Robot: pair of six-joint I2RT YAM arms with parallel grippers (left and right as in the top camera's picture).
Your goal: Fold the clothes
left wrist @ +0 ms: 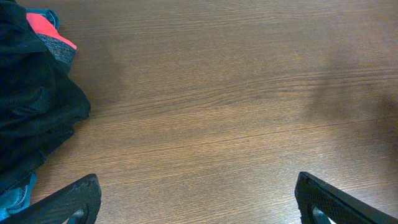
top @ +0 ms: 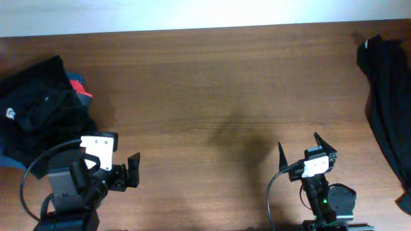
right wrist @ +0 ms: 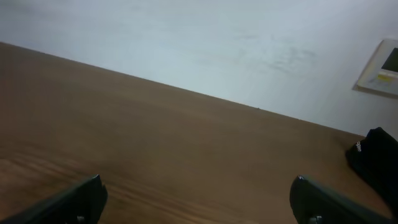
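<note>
near table (top: 205,77) front, left gripper (top: 131,171) and right gripper (top: 300,149) wide open, empty. risk: pinch into heaped clothes (top: 38,109) snags several layers; black shirt (top: 385,83) by right edge could slide off.

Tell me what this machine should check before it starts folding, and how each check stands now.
1. Left gripper open, empty: ok.
2. Right gripper open, empty: ok.
3. Table bare in the middle for folding: ok.
4. Pile of clothes at left separated into single pieces: not ok, bunched.
5. Black garment at right wholly on table: cannot tell, runs out of view.
</note>
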